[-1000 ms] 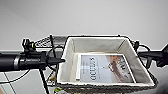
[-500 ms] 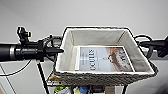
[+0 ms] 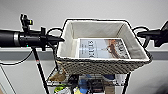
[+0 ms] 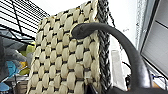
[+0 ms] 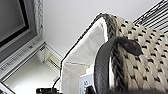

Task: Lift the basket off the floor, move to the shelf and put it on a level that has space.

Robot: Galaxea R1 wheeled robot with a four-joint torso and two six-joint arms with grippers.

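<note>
The woven basket [image 3: 100,66] with its white lining sits high between my two arms, above the black wire shelf [image 3: 40,72]. A magazine [image 3: 102,48] lies flat inside it. My left gripper [image 3: 60,39] is at the basket's left end and my right gripper [image 3: 140,33] at its right end, each shut on a dark loop handle. The left wrist view has the wicker wall [image 4: 62,62], the handle [image 4: 120,37] and a wire-grid level [image 4: 22,17] beside it. The other handle [image 5: 102,57] arches over the wicker [image 5: 147,57] in the right wrist view. I cannot tell whether the basket rests on the level. The floor is hidden.
A lower tier [image 3: 92,82] of the shelf carries toys and boxes. A pale wall with a grey band [image 3: 20,53] stands close behind the shelf. A window frame [image 5: 22,30] is beside the basket in the right wrist view.
The whole head picture has shifted a little, so the camera moved. The basket stays between both grippers in the same hold.
</note>
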